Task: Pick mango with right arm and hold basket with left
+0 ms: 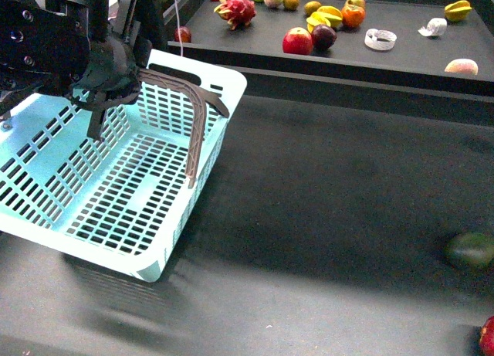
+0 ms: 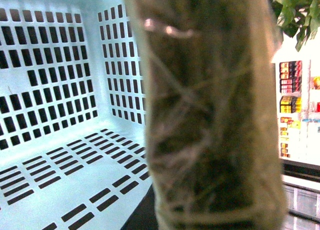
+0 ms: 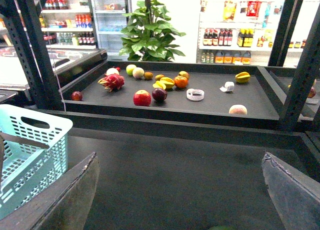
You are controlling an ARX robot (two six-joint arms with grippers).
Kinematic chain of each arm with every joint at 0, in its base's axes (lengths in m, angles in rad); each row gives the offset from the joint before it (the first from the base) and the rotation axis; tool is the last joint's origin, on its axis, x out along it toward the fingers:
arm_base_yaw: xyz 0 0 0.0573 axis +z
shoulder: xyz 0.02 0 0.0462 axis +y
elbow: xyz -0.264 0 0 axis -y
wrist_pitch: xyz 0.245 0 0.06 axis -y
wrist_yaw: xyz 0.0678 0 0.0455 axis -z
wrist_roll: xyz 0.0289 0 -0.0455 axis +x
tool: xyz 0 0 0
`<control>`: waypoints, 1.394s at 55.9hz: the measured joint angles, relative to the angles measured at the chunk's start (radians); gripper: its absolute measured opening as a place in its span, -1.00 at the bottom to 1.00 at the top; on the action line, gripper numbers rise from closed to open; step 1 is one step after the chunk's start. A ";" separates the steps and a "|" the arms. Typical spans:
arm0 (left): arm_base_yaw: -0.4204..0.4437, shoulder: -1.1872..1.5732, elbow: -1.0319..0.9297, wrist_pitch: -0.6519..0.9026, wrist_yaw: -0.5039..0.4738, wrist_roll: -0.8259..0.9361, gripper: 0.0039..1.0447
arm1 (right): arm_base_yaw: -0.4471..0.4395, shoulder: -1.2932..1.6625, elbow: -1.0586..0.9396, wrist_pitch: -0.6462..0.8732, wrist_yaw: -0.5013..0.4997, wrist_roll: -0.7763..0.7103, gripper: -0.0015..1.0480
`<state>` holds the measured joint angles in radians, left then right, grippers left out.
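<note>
Clenching the left gripper (image 1: pixel 112 89) on the basket (image 1: pixel 224 76), black toothed jaws closing around the upper end of one curved grey-brown handle (image 1: pixel 198 140). Appearing in the left wrist view only as a blurred, fibrous, tape-wound column in front of slotted turquoise walls. Sitting at the left of the dark matte table (image 1: pixel 332 201): light turquoise plastic, smooth and thin-walled, with rectangular slots running in rows through sides and floor. Lying on the raised black tray (image 1: pixel 401 55) at the back, well apart from both arms: a ridged yellow fruit, just beside a round orange-red fruit (image 1: pixel 353 15) and behind a glossy dark purple fruit (image 1: pixel 323 36) and a red apple (image 1: pixel 297 41). Sharing that tray: a scaly pink dragon fruit (image 1: pixel 238 10), a ridged yellow starfruit (image 1: pixel 458 10) and a white ring of tape (image 1: pixel 380 38). Resting on the table near its right edge: the mango, dull dark green and oval. Facing the tray across the table with the right gripper (image 3: pixel 180 157), worn grey jaws standing wide apart, released. Surrounding the rig: black metal posts (image 3: pixel 35 55), a leafy potted plant (image 3: pixel 150 33) and shop shelves of bottles (image 3: pixel 220 38).
</note>
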<state>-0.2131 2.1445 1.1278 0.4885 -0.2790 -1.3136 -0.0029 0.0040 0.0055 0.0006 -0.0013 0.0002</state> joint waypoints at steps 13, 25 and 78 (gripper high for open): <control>-0.037 -0.101 -0.159 0.035 0.011 0.153 -0.92 | 0.000 0.000 0.000 0.000 0.000 0.000 0.84; -0.084 -0.205 -0.311 0.187 0.045 0.401 -0.92 | 0.000 0.000 0.000 0.000 0.000 0.000 0.84; -0.450 -0.411 -0.479 0.334 0.266 0.786 -0.92 | 0.000 0.000 0.000 0.000 0.000 0.000 0.84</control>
<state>-0.6632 1.7332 0.6487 0.8223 -0.0132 -0.5278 -0.0029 0.0040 0.0055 0.0006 -0.0013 -0.0002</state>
